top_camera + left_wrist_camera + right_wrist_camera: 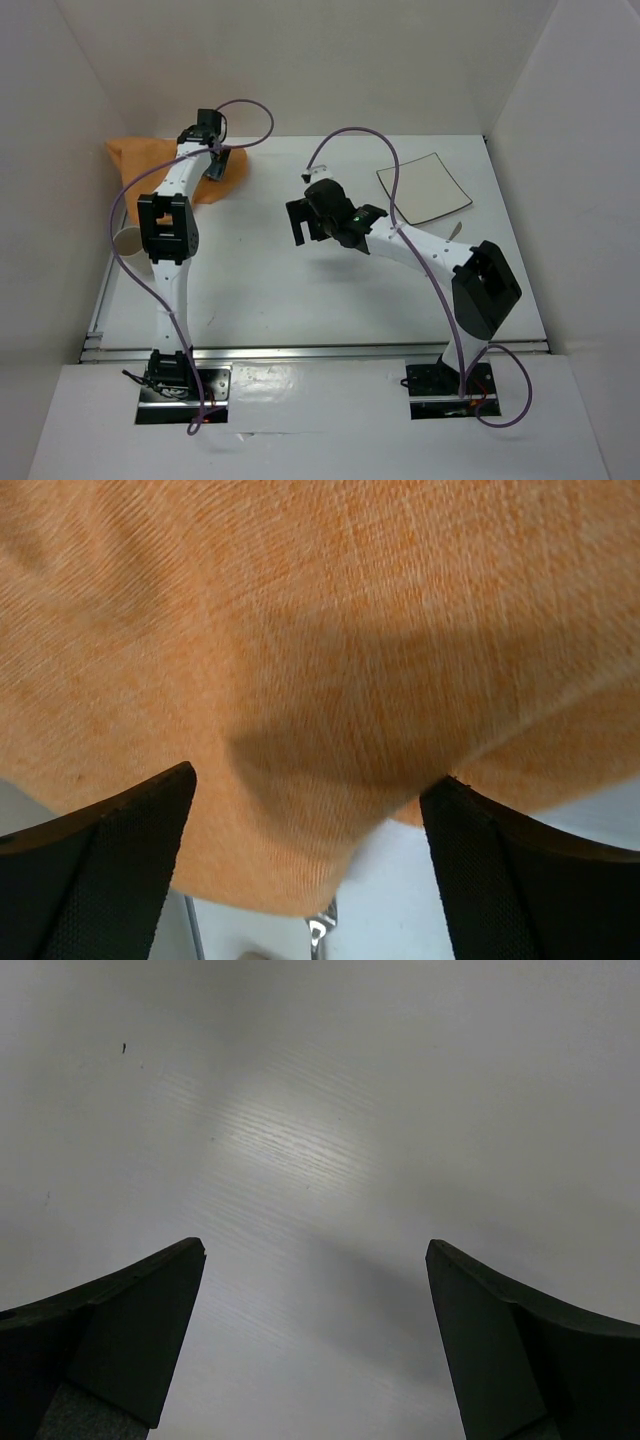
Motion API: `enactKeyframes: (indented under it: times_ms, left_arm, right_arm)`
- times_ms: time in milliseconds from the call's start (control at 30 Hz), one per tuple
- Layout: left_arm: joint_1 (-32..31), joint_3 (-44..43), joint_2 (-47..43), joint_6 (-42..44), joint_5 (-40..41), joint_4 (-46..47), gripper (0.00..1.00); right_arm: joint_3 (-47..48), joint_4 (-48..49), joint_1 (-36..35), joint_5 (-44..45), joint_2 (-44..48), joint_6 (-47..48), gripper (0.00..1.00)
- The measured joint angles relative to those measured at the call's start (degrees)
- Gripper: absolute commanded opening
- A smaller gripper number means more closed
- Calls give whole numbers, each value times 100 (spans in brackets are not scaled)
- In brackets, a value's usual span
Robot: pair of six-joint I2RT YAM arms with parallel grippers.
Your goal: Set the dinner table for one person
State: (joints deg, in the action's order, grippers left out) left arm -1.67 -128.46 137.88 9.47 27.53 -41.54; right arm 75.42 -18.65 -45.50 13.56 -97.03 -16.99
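The dinner table (270, 290) is a large white top. An orange cloth (140, 155) lies rumpled at its back left and fills the left wrist view (320, 630). My left gripper (214, 166) hovers low over the cloth's right edge, jaws wide open (315, 780), holding nothing. A shiny metal utensil tip (322, 925) pokes out from under the cloth's edge. My right gripper (300, 215) is open and empty above the bare middle of the table (315, 1250). A small square white plate (425, 187) with a dark rim sits at the back right.
A pale cup (128, 241) stands at the table's left edge beside the left arm. White walls enclose the table at the back and both sides. A thin grey edge runs along the table's left side near the cloth.
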Motion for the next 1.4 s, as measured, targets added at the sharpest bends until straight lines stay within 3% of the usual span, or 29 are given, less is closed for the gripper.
enactKeyframes:
  times_ms: [133, 167, 200, 467, 833, 1000, 1200, 1400]
  left_arm:
    - [59, -227, 428, 162, 15, 162, 38]
    - [63, -227, 487, 243, 31, 199, 7]
    - [63, -227, 520, 267, 50, 225, 0]
    - [79, -129, 59, 284, -170, 378, 0]
    - [-501, -72, -2522, 61, -1062, 289, 0]
    - [-1493, -214, -3368, 50, -1762, 61, 0]
    - [-2511, -577, -3700, -354, -2817, -461, 0]
    - [-2542, 791, -4192, -496, -3399, -575, 0]
  right_arm:
    - [0, 2, 0, -17, 0, -31, 100]
    - [0, 2, 0, -13, 0, -48, 100]
    - [0, 2, 0, -11, 0, -57, 100]
    - [-28, -15, 0, 24, 61, -184, 100]
    - [-601, -39, 0, 229, 619, -590, 100]
    - [-935, -254, 0, 745, 1244, -1029, 100]
    - [-1375, -1032, 0, 1657, 2310, -1917, 100]
    - [-1696, -2076, 0, 2413, 3742, -2848, 100]
